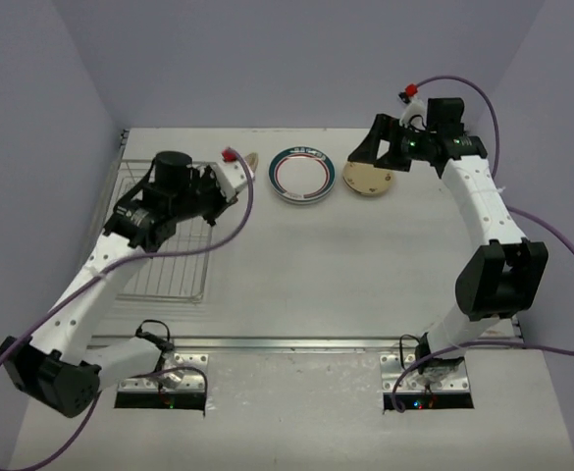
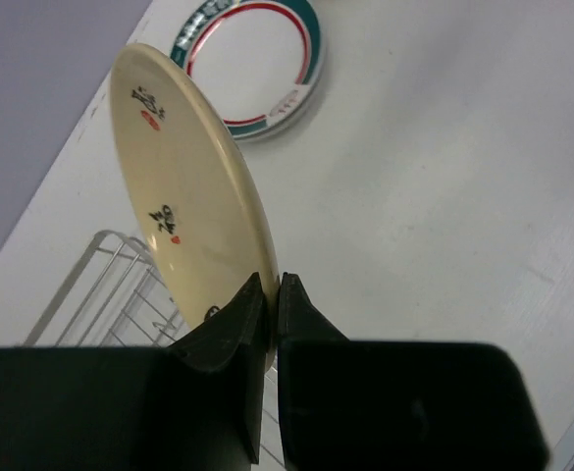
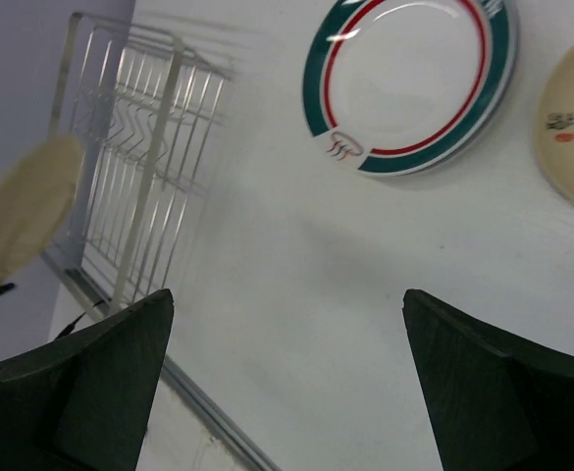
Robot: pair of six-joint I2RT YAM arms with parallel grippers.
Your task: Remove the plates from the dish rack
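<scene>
My left gripper (image 2: 272,290) is shut on the rim of a tan plate (image 2: 183,196) and holds it on edge above the table, just right of the silver wire dish rack (image 1: 164,260). In the top view the held plate (image 1: 251,162) shows as a thin sliver at the left gripper (image 1: 239,172). A white plate with a teal rim and red ring (image 1: 302,175) lies flat on the table. Another tan plate (image 1: 368,181) lies right of it. My right gripper (image 1: 368,150) is open and empty, over that tan plate's far edge.
The rack (image 3: 139,167) appears empty of plates in the right wrist view, which also shows the teal-rimmed plate (image 3: 409,83) and the lying tan plate (image 3: 571,123). Grey walls close in the left, back and right. A metal strip (image 1: 296,343) runs along the near edge.
</scene>
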